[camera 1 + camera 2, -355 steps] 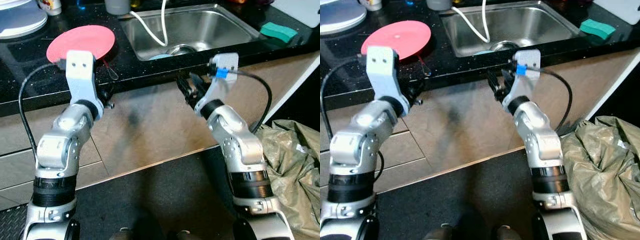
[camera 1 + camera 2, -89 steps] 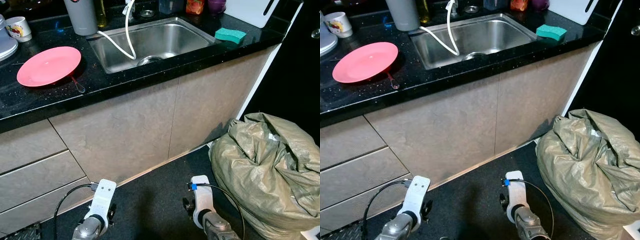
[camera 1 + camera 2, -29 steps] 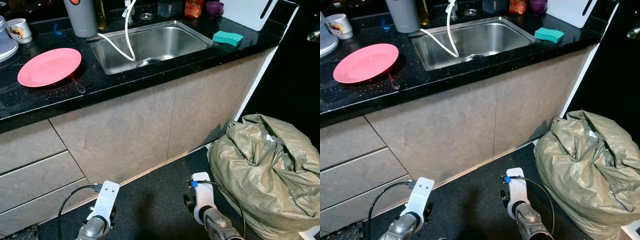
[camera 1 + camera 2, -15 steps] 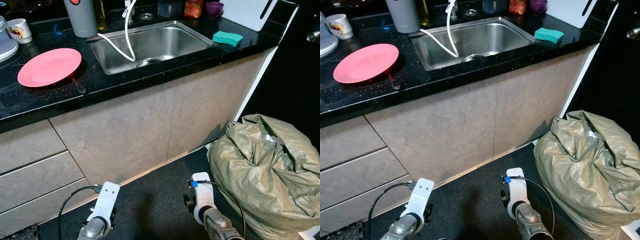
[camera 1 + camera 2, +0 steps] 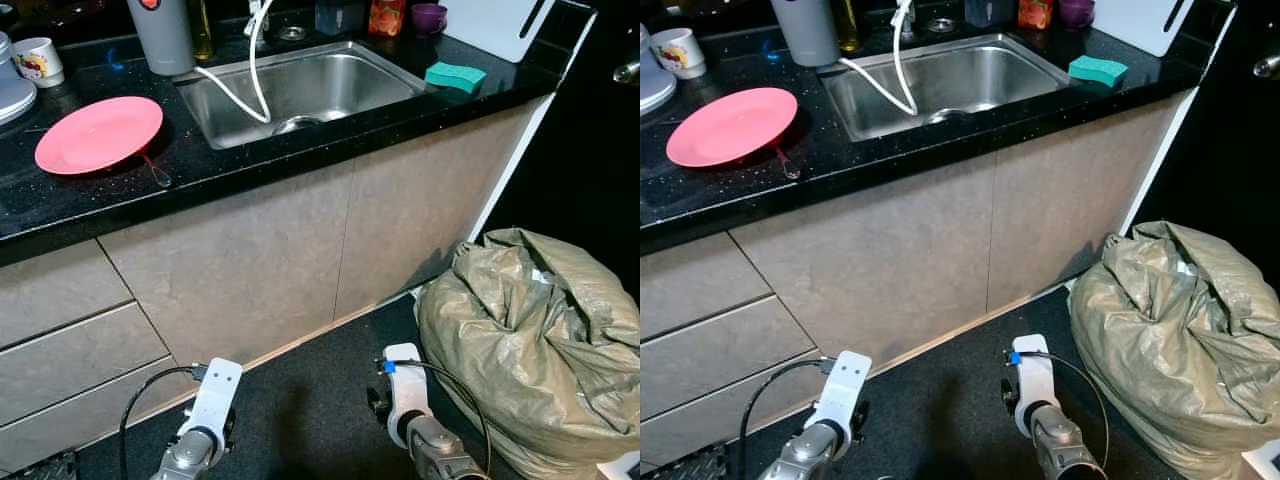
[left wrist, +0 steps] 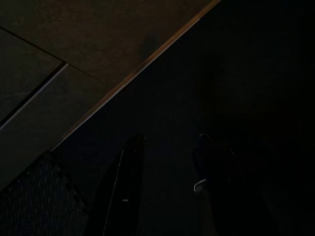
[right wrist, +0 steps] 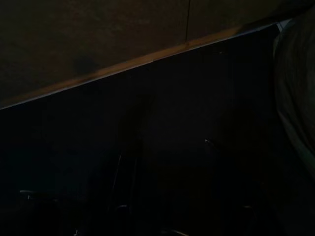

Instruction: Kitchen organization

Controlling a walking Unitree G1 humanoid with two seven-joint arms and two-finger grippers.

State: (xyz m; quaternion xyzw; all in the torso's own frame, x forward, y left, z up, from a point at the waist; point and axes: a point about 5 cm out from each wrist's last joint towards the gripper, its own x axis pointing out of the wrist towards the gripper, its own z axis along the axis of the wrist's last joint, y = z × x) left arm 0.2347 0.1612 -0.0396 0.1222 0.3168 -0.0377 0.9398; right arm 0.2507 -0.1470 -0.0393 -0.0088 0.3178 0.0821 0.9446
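Note:
A pink plate (image 5: 98, 133) lies on the black counter (image 5: 60, 200), left of the steel sink (image 5: 345, 85). A small utensil (image 5: 156, 172) rests at the plate's near edge. A white hose (image 5: 232, 88) hangs into the sink, and a green sponge (image 5: 455, 76) sits on the counter to its right. Both arms hang low over the dark floor in front of the cabinets. The left gripper (image 6: 167, 142) is open and holds nothing. The right gripper (image 7: 167, 147) is dim, its fingers apart with nothing between them.
A stuffed olive sack (image 5: 535, 350) stands on the floor at the right, close to the right arm (image 5: 405, 400). Beige cabinet fronts and drawers (image 5: 70, 340) rise ahead. A grey jug (image 5: 160, 35), a mug (image 5: 40, 60) and a white board (image 5: 500, 25) line the counter's back.
Twelve seconds ago both arms were raised at the counter's edge; now they hang near the floor and the camera stands farther back. Over the last second nothing has visibly changed.

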